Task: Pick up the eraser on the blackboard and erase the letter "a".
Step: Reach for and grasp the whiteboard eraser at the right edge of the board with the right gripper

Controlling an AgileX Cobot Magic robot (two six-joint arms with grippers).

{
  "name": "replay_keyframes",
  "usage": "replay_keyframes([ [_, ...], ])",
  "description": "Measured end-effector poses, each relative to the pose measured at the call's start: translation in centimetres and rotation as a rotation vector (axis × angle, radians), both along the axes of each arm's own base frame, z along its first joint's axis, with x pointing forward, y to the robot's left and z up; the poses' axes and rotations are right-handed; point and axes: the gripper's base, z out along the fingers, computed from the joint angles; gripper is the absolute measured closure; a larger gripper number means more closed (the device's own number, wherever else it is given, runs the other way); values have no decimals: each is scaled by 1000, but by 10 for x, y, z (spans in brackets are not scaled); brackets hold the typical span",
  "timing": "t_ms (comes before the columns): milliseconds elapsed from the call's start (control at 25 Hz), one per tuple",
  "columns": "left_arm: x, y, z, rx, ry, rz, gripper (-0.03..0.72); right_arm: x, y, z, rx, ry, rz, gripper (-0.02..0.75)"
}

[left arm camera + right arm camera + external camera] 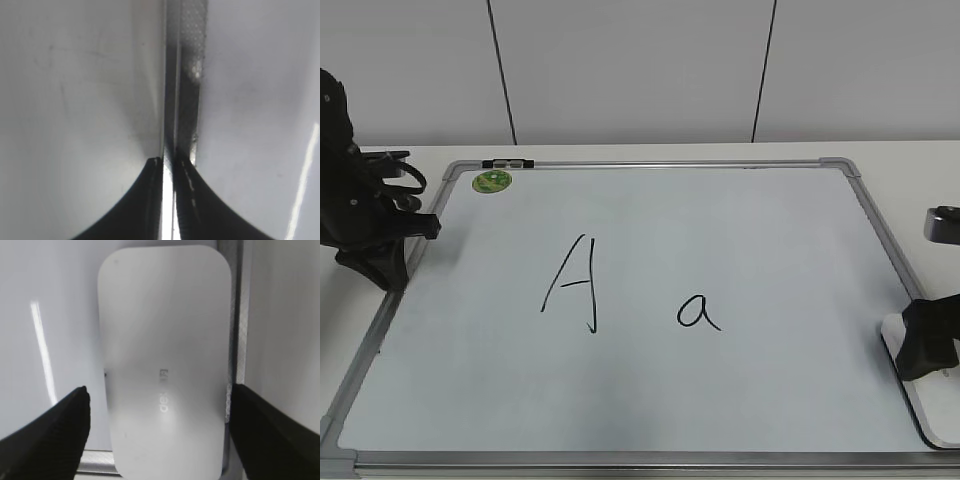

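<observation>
The blackboard (740,230) lies flat, with a small black letter "a" (699,312) right of its centre. The white eraser (920,402) lies at the board's right edge, partly under my right gripper (926,345). In the right wrist view the eraser (165,355), with grey lettering, lies between the open fingers of my right gripper (158,390), beside the board's frame (240,315). The fingers straddle it with a small gap on the left side. My left gripper (388,272) hangs at the board's left edge; the left wrist view shows my left gripper (167,161) shut and empty over the frame (187,75).
A taller capital "A" (575,285) is drawn left of the small "a". A round green sticker (491,181) and a small black-and-white clip (507,163) sit at the board's far left corner. White table surrounds the board; a white wall stands behind.
</observation>
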Motion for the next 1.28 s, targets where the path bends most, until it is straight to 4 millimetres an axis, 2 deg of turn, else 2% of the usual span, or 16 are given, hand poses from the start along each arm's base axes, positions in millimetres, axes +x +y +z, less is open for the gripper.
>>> replay_keyframes([
  [480, 0, 0, 0, -2, 0, 1, 632, 28, 1, -10, 16, 109, 14, 100],
  [720, 0, 0, 0, -3, 1, 2, 632, 29, 1, -15, 16, 131, 17, 125],
  [920, 0, -1, 0, -6, 3, 4, 632, 29, 0, -15, 12, 131, 19, 186],
  [1280, 0, -1, 0, -6, 3, 2, 632, 29, 0, -15, 12, 131, 19, 215],
])
